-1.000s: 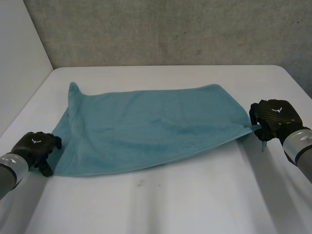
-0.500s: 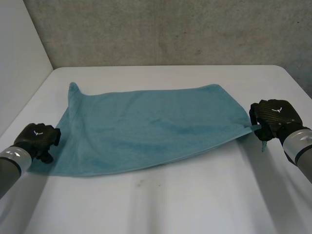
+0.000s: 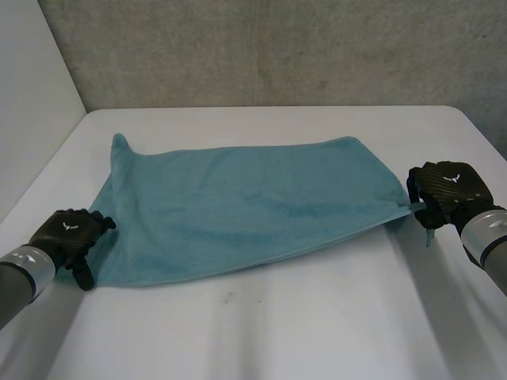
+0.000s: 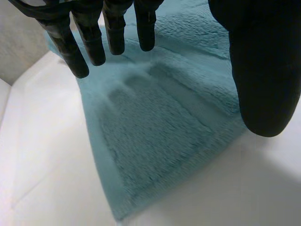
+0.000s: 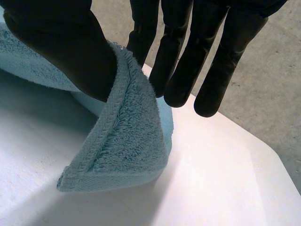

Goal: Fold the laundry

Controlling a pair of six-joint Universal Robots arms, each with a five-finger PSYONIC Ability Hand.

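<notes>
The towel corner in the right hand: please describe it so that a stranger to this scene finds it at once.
One teal towel lies spread on the white table. Its right end runs to the right hand, which pinches the corner between thumb and fingers. Unlike the flat corner by the open left hand, this one is lifted and folded over, showing its stitched hem.

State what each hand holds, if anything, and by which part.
Right hand pinches the towel by a corner; left hand, open over another corner, holds nothing.
</notes>
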